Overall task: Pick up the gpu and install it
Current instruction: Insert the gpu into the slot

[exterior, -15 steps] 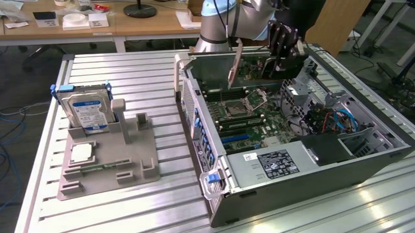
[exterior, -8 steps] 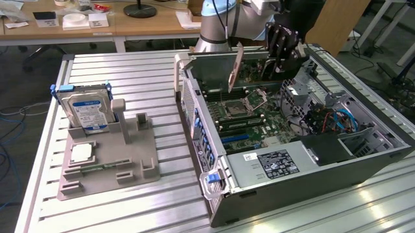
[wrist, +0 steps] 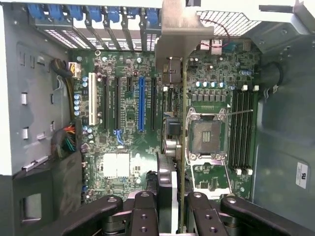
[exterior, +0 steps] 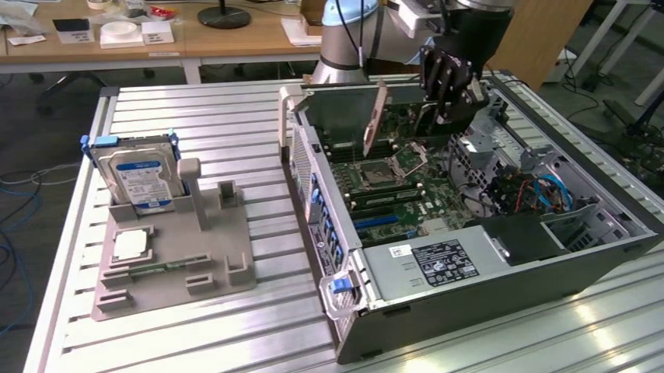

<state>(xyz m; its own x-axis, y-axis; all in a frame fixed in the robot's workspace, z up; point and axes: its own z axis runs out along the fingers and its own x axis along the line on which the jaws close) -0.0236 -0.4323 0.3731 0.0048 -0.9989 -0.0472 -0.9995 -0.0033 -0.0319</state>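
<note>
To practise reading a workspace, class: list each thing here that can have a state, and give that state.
Thin dark gpu card with silvery bracket: held upright over the green motherboard, not seated.
Gripper: fingers shut on the gpu card.
Grey metal computer case: lying open.
Square processor socket: empty.
Silver hard drive with blue label: standing in grey holder.

thin gpu (exterior: 375,116) upright over motherboard (exterior: 400,128)

No wording can be read anywhere. The blue-and-white label (exterior: 141,179) on the silver hard drive (exterior: 130,146) carries print too fine to make out. So do the black printed sticker (exterior: 444,263) and the small white sticker (exterior: 399,251) on the grey metal power-supply box (exterior: 389,281). The white tag (wrist: 301,175) on the grey case wall (wrist: 280,147) bears a dark mark that is illegible.
</note>
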